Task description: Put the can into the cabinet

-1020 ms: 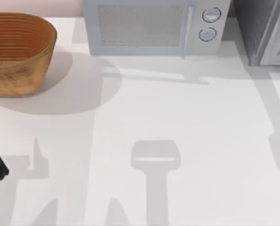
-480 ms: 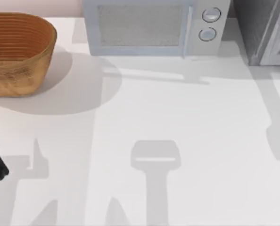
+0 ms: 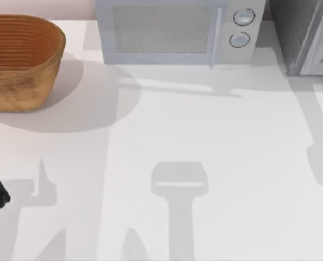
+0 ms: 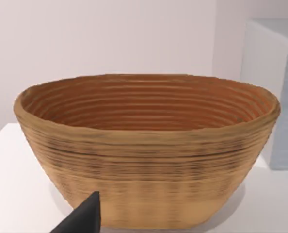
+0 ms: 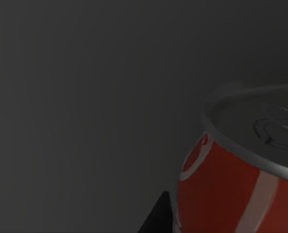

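The right claw [image 5: 175,213] is gripping the can [image 5: 231,179] against a dark grey wall, likely inside the cabinet [image 3: 303,32]; releasing is remaining. Left claw [image 4: 81,221]: holding nothing.

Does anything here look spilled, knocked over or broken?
Nothing stands out. The basket and microwave stand upright on the table, nothing spilled. In the right wrist view the can looks undented, against a dark grey surface.
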Controlling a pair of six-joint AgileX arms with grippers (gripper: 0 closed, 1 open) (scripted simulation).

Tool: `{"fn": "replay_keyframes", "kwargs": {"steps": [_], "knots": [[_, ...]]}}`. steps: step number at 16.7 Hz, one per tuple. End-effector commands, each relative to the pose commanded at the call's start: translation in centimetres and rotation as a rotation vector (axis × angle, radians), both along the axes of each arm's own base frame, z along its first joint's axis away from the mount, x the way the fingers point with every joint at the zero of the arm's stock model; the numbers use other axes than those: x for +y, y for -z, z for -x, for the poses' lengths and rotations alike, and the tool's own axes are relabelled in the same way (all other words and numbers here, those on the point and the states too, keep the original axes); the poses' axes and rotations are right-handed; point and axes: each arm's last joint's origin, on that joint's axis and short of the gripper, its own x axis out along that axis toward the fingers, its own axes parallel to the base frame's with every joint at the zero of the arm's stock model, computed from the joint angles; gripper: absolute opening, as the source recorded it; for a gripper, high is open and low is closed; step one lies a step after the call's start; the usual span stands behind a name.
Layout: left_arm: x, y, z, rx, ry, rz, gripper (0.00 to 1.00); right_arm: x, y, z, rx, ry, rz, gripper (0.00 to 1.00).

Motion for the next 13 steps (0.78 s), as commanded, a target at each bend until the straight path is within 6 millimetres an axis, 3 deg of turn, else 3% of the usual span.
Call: {"fn": "replay_keyframes", "kwargs": {"steps": [8,13], "knots": [[0.0,0.0,0.0,0.0,0.0,0.0,1.0,0.0,0.0,0.0,0.0,0.0,0.0,0.98],[0.0,0.0,0.0,0.0,0.0,0.0,1.0,0.0,0.0,0.0,0.0,0.0,0.0,1.0]]}}
